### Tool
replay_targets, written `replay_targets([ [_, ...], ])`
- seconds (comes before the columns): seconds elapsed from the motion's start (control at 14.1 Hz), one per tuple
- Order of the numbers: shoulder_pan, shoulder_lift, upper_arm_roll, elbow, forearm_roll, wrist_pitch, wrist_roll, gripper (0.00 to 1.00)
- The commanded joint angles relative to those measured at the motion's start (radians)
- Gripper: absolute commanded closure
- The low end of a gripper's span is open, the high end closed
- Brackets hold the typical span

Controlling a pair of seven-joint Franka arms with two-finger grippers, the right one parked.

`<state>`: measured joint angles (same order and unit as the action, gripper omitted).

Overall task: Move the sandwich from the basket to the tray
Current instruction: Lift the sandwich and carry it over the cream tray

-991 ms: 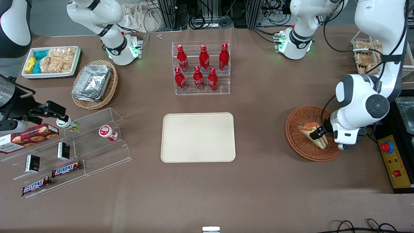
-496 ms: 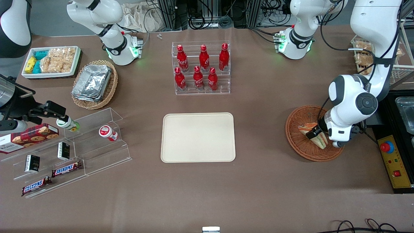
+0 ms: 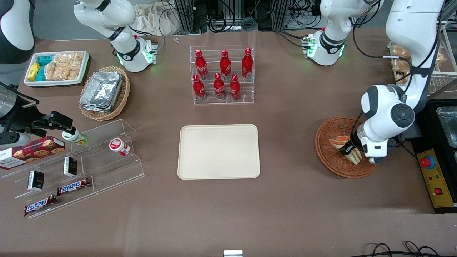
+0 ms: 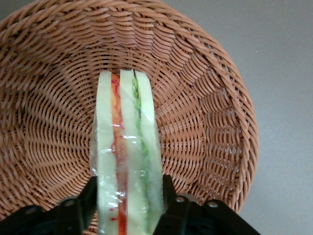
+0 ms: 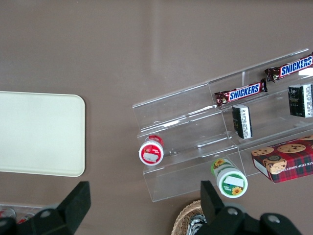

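So the gripper (image 3: 348, 150) is down inside the basket (image 3: 326, 150), and its two black fingers (image 4: 80, 208) are clamped against the flat bread faces of the sandwich (image 4: 128, 156). In the wrist view the wedge stands on edge, wrapped in clear film, orange and green filling stripes facing the camera, with the basket's woven wall curving around it. Whether it's touching the weave or slightly off it, I can't tell. The basket sits toward the working arm's end of the table, well apart from the tray (image 3: 218, 151). The tray has nothing on it. A clear rack of red bottles (image 3: 222, 75) sits farther from the front camera than the tray.
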<state>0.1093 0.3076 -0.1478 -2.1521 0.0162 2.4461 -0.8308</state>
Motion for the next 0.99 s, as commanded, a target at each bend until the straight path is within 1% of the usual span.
replay_targets([
  [0.0,0.000,0.002,0.001,0.009,0.019,0.019,-0.065,0.92],
  [0.07,-0.002,0.002,0.001,0.021,0.018,0.016,-0.068,0.95],
  [0.21,-0.003,0.001,0.001,0.047,0.019,0.004,-0.083,0.96],
  [0.35,-0.005,-0.008,-0.001,0.092,0.021,-0.085,-0.080,0.96],
  [0.42,-0.005,-0.008,-0.002,0.144,0.022,-0.175,-0.077,0.96],
  [0.57,-0.005,-0.005,-0.021,0.292,0.022,-0.386,-0.068,0.95],
  [0.64,-0.005,-0.005,-0.027,0.366,0.021,-0.483,-0.062,0.93],
  [0.92,-0.003,-0.005,-0.041,0.637,0.004,-0.818,0.042,0.93],
])
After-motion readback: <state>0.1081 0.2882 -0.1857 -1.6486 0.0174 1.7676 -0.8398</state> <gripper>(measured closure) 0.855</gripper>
